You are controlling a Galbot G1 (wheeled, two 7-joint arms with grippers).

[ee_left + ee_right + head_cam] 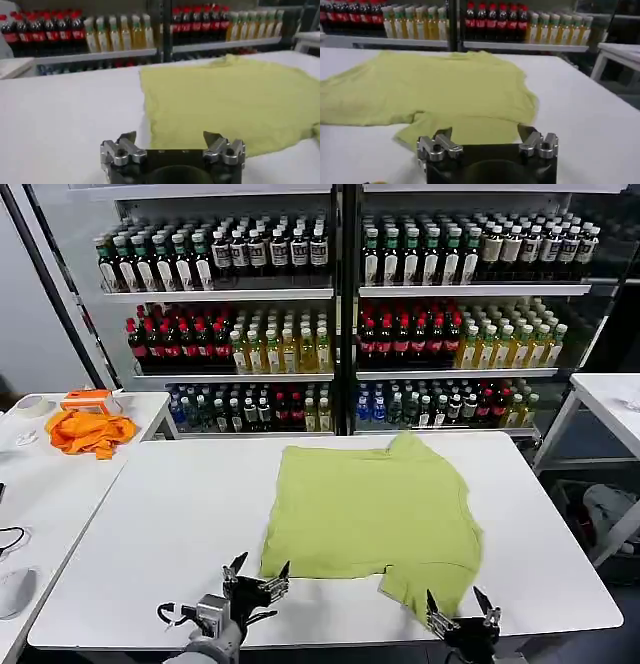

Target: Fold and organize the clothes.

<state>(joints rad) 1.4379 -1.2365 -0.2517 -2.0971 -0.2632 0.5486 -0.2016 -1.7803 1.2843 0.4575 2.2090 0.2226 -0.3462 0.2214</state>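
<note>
A: Head view first: where is the T-shirt (372, 514)?

B: Spread flat on the white table (160, 534), plain side up. The left gripper (257, 575) hovers at its near left corner, jaws wide; the right gripper (459, 604) hangs by the near sleeve, wide too.

A: Left wrist view?

B: Fingers (126, 142) spread, empty, the T-shirt edge (230, 95) just beyond.

A: Right wrist view?

B: 2 fingers (444, 141) apart, holding nothing, sleeve (465, 127) just ahead.

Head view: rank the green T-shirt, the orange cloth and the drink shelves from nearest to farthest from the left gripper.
From the left gripper, open at the table's near edge:
1. Green T-shirt, just beyond it, to its right.
2. Orange cloth, on the side table at far left.
3. Drink shelves, behind the table.
</note>
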